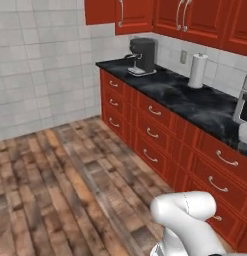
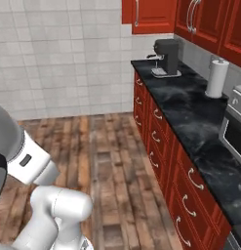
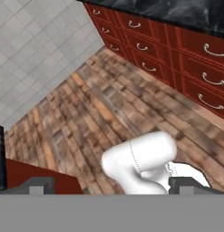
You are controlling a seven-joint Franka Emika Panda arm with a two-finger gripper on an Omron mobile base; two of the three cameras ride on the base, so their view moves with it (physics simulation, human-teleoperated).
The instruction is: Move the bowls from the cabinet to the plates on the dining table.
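Transit step by the look of it — no bowl or plate anywhere in these pictures, so where they stand cannot be told from here. Gripper [image 3: 111,186] empty, jaws spread wide, the two dark fingertips [image 3: 36,186] far apart at the bottom of the hand view and pointed down over the wooden plank floor [image 1: 70,170]. Between them my own white arm shows against the floor.

Ahead and to the right: the narrower black bench [image 1: 185,95] with the coffee machine [image 1: 142,56] and a paper towel roll [image 1: 197,71] on it, red drawers [image 1: 150,132] below, red wall cabinets [image 1: 187,20] above with long curved silver handles, doors closed on the ones squarely in view. One door [image 1: 100,11] at the far left end looks swung out, though the shelf behind it stays hidden.

Likely next: driving or reaching toward the cabinet, lifting the hand from floor-facing to shelf height, then lining the spread jaws over a bowl's rim — calls for a clear sight of the shelf first.
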